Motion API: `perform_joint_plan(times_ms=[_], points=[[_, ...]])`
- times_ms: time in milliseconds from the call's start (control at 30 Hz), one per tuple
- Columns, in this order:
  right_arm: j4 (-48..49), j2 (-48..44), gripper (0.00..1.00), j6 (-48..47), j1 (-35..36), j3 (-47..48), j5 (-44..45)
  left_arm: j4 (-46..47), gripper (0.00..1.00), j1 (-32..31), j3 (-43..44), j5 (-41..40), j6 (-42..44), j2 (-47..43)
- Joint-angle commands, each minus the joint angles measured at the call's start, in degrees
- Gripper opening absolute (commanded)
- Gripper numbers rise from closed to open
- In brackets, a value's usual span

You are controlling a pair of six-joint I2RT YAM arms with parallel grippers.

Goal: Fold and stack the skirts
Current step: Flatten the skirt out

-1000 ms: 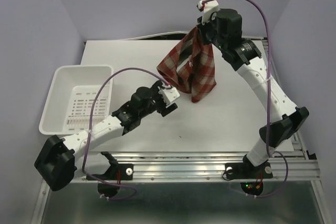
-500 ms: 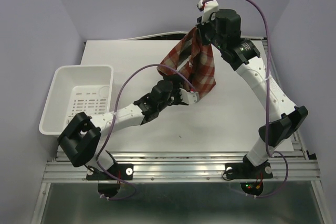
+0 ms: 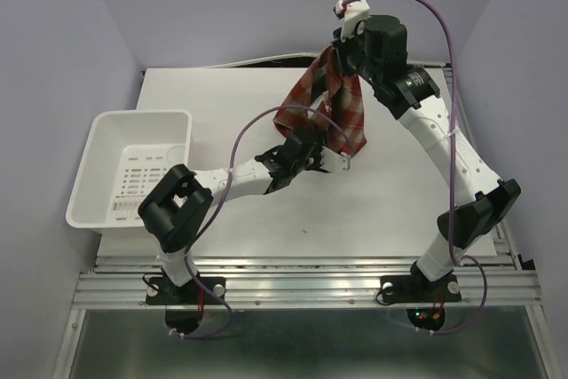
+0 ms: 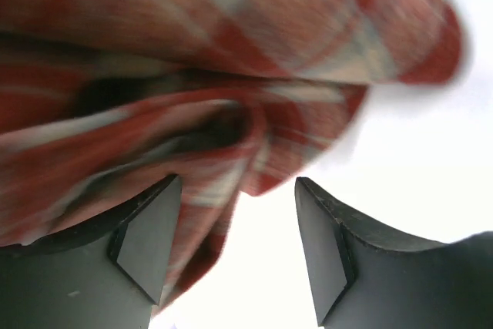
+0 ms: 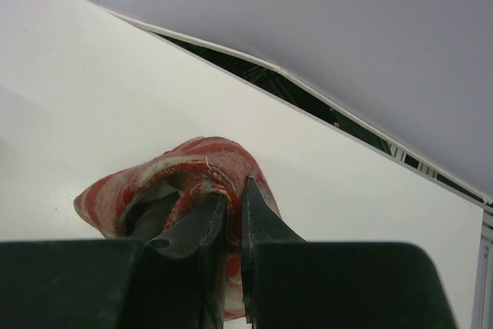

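skirt point(image 3: 324, 117) hangs pinched in right end effector point(image 5: 231, 204) over white table point(image 3: 222, 104); left end effector point(image 4: 237, 184) open; lilac walls point(image 3: 222, 6)

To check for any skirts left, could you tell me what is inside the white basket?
The basket shows only its slotted floor; the left arm hides its near right corner.

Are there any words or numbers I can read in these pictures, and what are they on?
None to read: no word, number or sign shows on the plaid skirt, the white basket or the table, and the white print on the right arm is too small to read.
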Motion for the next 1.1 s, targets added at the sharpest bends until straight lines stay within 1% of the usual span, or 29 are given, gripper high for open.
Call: perform_joint_plan(times_ms=[0,33,100,133,167,233,267,300,367,433,467,500,533,567,600,667,700,767,867,900,933,1033,1067], points=[[6.7,-2.8,0.01,-1.1,-0.6,2.5,2.7,-10.5,0.55,0.3,1.4,-0.3,-0.3,-0.6],[7.0,-3.1,0.01,-1.4,-1.2,2.4,3.2,-11.7,0.48,0.4,-1.1,-0.1,1.4,-2.6],[7.2,-3.4,0.01,-1.7,-1.8,2.4,3.3,-13.3,0.42,0.5,-3.9,0.0,2.5,-5.4],[7.1,-3.6,0.01,-2.0,-2.4,1.9,3.6,-16.5,0.37,0.8,-5.6,0.3,3.0,-7.9],[7.2,-3.7,0.01,-2.4,-2.4,1.7,3.8,-18.6,0.34,1.0,-6.2,0.5,3.1,-9.2],[7.3,-4.3,0.01,-3.0,-3.5,0.7,3.9,-22.7,0.24,1.9,-7.4,0.8,3.1,-11.7],[7.7,-4.8,0.01,-3.4,-3.5,-0.4,3.8,-24.1,0.08,3.4,-7.5,1.0,3.1,-13.9],[7.7,-5.1,0.01,-3.5,-4.1,-0.9,3.7,-25.5,0.0,4.3,-7.6,1.0,3.1,-14.9],[7.7,-5.4,0.01,-3.9,-4.1,-1.5,3.5,-27.4,0.0,7.8,-7.3,2.4,4.2,-17.9],[7.6,-5.7,0.01,-3.8,-4.6,-1.7,2.9,-28.3,0.0,10.0,-7.1,6.2,5.7,-20.3],[7.6,-5.8,0.01,-3.4,-4.6,-1.7,2.4,-27.3,0.06,11.2,-7.6,8.1,6.0,-23.7],[7.6,-5.9,0.01,-3.1,-4.6,-1.9,1.9,-25.1,0.12,11.2,-8.2,12.2,6.7,-25.3],[7.5,-5.9,0.01,-2.3,-4.6,-1.9,0.7,-23.9,0.28,9.9,-9.7,13.2,8.7,-27.8],[7.6,-5.9,0.01,-1.9,-4.6,-1.9,0.4,-22.2,0.35,9.9,-10.7,13.5,9.4,-28.6],[7.4,-5.6,0.01,-1.5,-4.6,-1.8,-0.2,-19.4,0.42,7.6,-11.9,13.5,9.8,-28.9],[7.1,-5.2,0.01,-0.5,-4.6,-1.5,-0.5,-17.4,0.65,5.4,-11.8,13.5,9.9,-27.7],[6.9,-5.1,0.01,-0.3,-4.6,-1.3,-0.6,-17.3,0.81,4.5,-11.3,13.5,9.3,-26.8],[6.5,-4.7,0.01,0.3,-4.6,-0.7,-1.2,-15.4,0.98,3.0,-7.8,14.7,7.6,-23.3],[5.8,-3.9,0.01,2.0,-4.6,0.5,-1.7,-12.3,0.98,2.9,-4.6,18.7,4.6,-20.8],[5.6,-3.7,0.01,2.5,-4.6,1.0,-1.7,-10.3,0.98,2.9,-4.8,19.8,4.7,-20.8],[5.3,-3.6,0.01,3.0,-4.6,1.4,-1.7,-6.4,0.98,3.0,-6.0,22.3,5.1,-20.8],[4.0,-2.9,0.01,5.1,-4.6,2.4,-3.3,0.1,0.98,2.9,-7.6,25.8,6.3,-20.3],[3.4,-2.8,0.01,5.5,-4.6,2.5,-4.3,0.6,0.98,2.9,-7.5,26.2,6.7,-19.9]])
